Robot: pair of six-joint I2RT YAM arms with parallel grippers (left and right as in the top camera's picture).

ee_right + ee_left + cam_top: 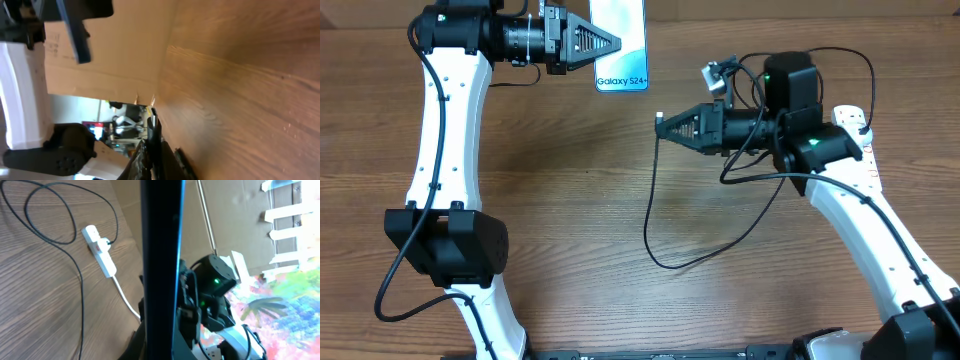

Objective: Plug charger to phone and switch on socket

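Edge-on blue rectangular smartphone, clenched in left gripper, screens right arm; right gripper grasps thin black cable by its tip.

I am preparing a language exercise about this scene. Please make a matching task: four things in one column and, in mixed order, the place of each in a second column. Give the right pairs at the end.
Things
1. phone
2. connector tip of the charger
3. socket
4. slack of the charger cable

Places
A. lying in a loose loop on the table
B. between the fingers of the right tool
C. flat on the table, beside the right arm
D. gripped by the left tool

Pairs: 1-D, 2-B, 3-C, 4-A
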